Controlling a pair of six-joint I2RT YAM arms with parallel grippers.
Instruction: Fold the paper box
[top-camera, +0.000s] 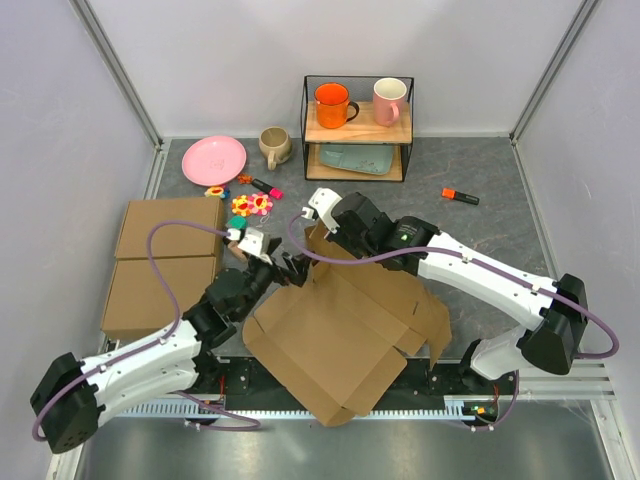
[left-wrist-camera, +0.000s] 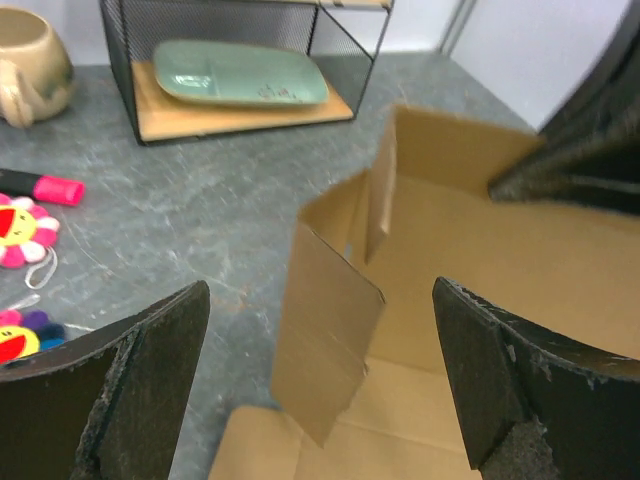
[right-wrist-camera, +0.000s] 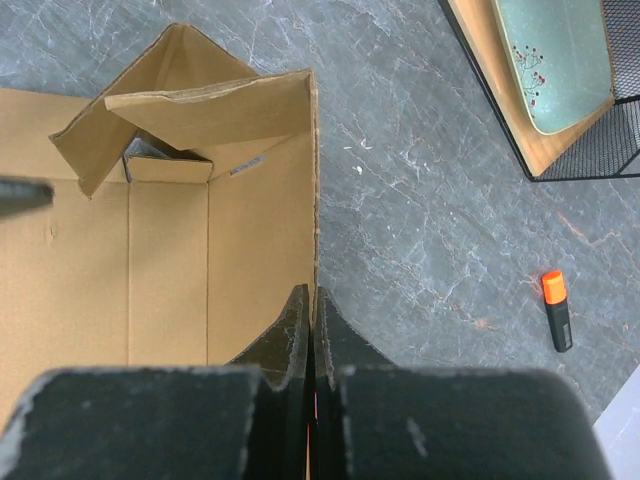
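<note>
The paper box (top-camera: 340, 330) is a brown die-cut cardboard sheet lying partly folded between the two arms, its far wall and a corner flap raised. My right gripper (top-camera: 328, 243) is shut on the top edge of the raised far wall; in the right wrist view the fingertips (right-wrist-camera: 300, 315) pinch that edge of the paper box (right-wrist-camera: 170, 270). My left gripper (top-camera: 293, 268) is open at the box's left corner. In the left wrist view its gripper (left-wrist-camera: 320, 390) straddles an upright side flap of the paper box (left-wrist-camera: 330, 330), and neither of its fingers (left-wrist-camera: 140, 380) touches the flap.
Two flat ready-made brown boxes (top-camera: 165, 265) lie at the left. At the back are a pink plate (top-camera: 213, 159), a beige mug (top-camera: 274, 146) and a wire shelf (top-camera: 358, 128) with two mugs and a green tray. Small toys (top-camera: 250, 205) and an orange marker (top-camera: 460, 196) lie on the grey table.
</note>
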